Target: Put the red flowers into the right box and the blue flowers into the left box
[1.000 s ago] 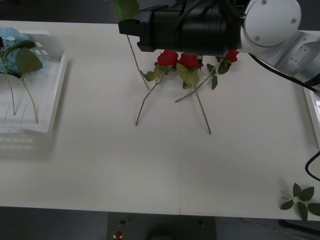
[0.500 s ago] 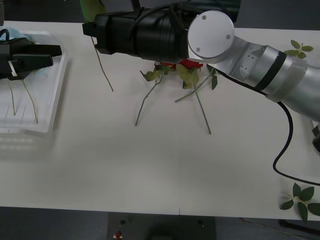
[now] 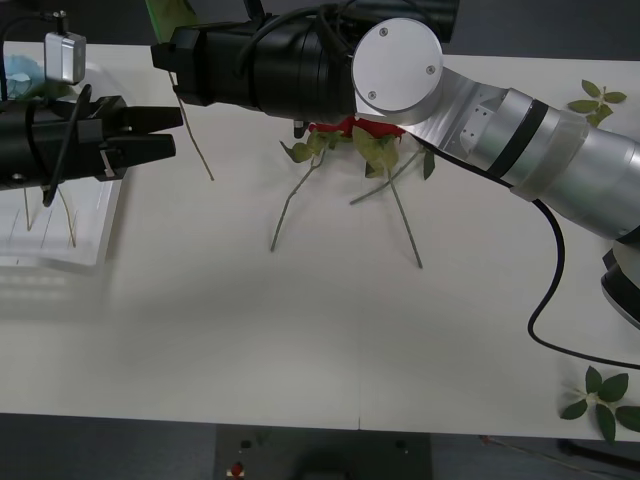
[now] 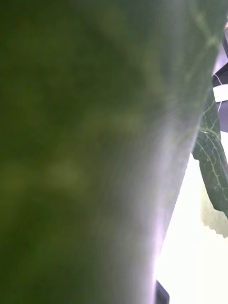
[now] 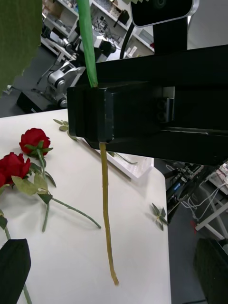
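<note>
The right pincer [image 3: 172,58], at eleven o'clock on the desk [image 3: 320,340], clamps a flower stem [image 3: 196,145]. The left pincer [image 3: 172,135], fingers parted, should close squarely on the dangling stem before any release.

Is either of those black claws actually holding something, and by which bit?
Yes. The right gripper is shut on a thin green flower stem, pinching its upper part; the rest hangs free. The left gripper is open, holding nothing.
</note>
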Tool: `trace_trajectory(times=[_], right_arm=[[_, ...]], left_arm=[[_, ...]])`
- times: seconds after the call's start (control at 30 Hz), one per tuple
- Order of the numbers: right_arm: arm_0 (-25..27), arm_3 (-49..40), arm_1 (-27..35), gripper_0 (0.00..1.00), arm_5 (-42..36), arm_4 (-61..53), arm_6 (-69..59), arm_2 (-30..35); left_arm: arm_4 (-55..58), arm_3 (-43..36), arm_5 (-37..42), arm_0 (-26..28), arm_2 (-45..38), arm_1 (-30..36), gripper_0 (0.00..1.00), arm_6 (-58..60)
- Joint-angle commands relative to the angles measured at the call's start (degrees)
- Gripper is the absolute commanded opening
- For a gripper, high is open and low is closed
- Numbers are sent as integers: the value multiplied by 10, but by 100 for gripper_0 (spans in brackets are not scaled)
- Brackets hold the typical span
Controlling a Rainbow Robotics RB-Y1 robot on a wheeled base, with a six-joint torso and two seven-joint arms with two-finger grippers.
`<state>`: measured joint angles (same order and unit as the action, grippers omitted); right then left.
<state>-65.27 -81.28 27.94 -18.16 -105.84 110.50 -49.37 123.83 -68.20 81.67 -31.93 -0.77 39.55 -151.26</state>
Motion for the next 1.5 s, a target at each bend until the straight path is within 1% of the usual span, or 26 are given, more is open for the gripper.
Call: trace_trajectory(times=[0.03, 0.47, 0.5, 0.57, 0.6, 1.17, 1.2, 1.23, 1.27, 1.3, 1.33, 1.5], right_arm=[[-22, -11, 4, 0, 1, -2, 8, 11], [-22, -11, 4, 0, 1, -2, 8, 11], [-22, -11, 4, 0, 1, -2, 8, 11], [-22, -11, 4, 0, 1, -2, 8, 11], [-22, -11, 4, 0, 1, -2, 8, 11], [-22, -11, 4, 0, 1, -2, 8, 11], [-22, -11, 4, 10, 1, -2, 8, 11], [-22, -11, 4, 24, 1, -2, 8, 11], [-22, -11, 4, 73, 1, -2, 8, 11], [-22, -11, 4, 92, 1, -2, 8, 11], [-22, -11, 4, 100, 1, -2, 8, 11], [-22, -11, 4, 100, 1, -2, 8, 11]], left_arm=[[17, -19, -35, -16, 29, 2, 100, -37], [22, -50, -86, -16, 57, -13, 100, -37], [22, -49, -86, -16, 58, -14, 98, -37], [23, -49, -87, -16, 58, -15, 63, -37], [23, -50, -86, -16, 58, -16, 0, -37], [26, -49, -86, -16, 58, -17, 0, -37], [26, -50, -86, -16, 58, -17, 0, -37], [26, -50, -86, -16, 58, -17, 0, -37], [27, -50, -86, -16, 58, -17, 0, -37], [27, -49, -86, -16, 58, -17, 0, -37], [28, -49, -86, -16, 58, -18, 0, -37], [29, -50, -85, -16, 58, -18, 0, -37]])
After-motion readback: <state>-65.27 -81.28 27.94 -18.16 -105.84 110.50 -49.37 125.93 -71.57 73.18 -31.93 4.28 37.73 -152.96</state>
